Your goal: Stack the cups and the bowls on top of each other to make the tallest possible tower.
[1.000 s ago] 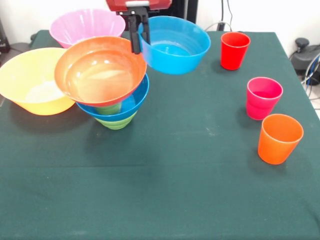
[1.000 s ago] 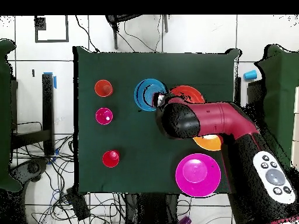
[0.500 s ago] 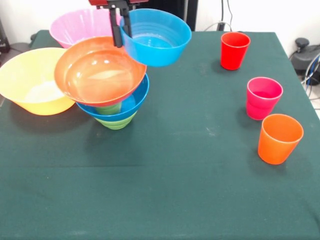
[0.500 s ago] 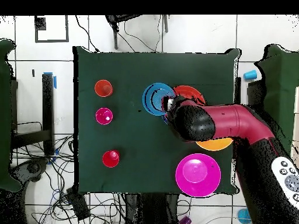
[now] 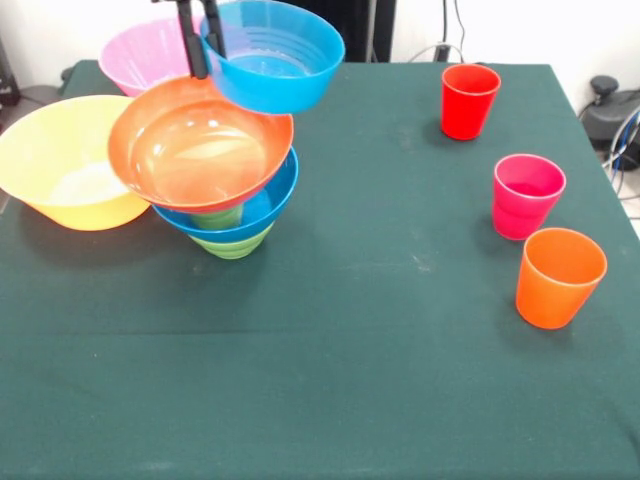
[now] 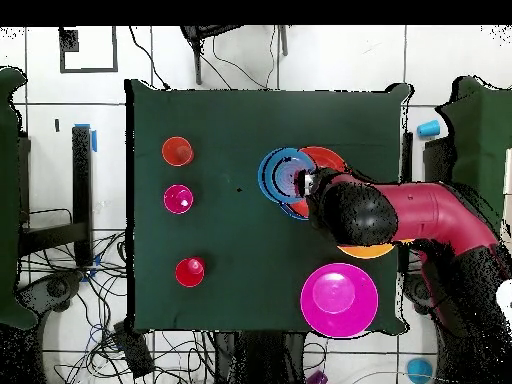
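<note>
My gripper (image 5: 206, 58) hangs at the top left, shut on the left rim of the small blue bowl (image 5: 275, 60). That bowl is held in the air, partly over the tower's back edge. The tower (image 5: 225, 190) has the tilted orange-red bowl (image 5: 195, 150) on a green cup in the wide blue bowl (image 5: 262, 212), which sits on the small green bowl (image 5: 232, 244). In the overhead view the gripper (image 6: 308, 183) grips the blue bowl (image 6: 281, 172) beside the orange-red bowl (image 6: 328, 158). At the right stand the red cup (image 5: 469, 100), magenta cup (image 5: 526, 195) and orange cup (image 5: 559, 277).
The big yellow-orange bowl (image 5: 62, 165) sits left of the tower and touches it. The big pink bowl (image 5: 145, 52) stands behind. In the overhead view the red arm (image 6: 420, 215) covers most of the yellow bowl (image 6: 362, 251). The green cloth (image 5: 350, 380) covers the table.
The gripper has carried the small blue bowl up and to the left in the front view, from beside the tower to partly over the orange-red bowl's back edge.
</note>
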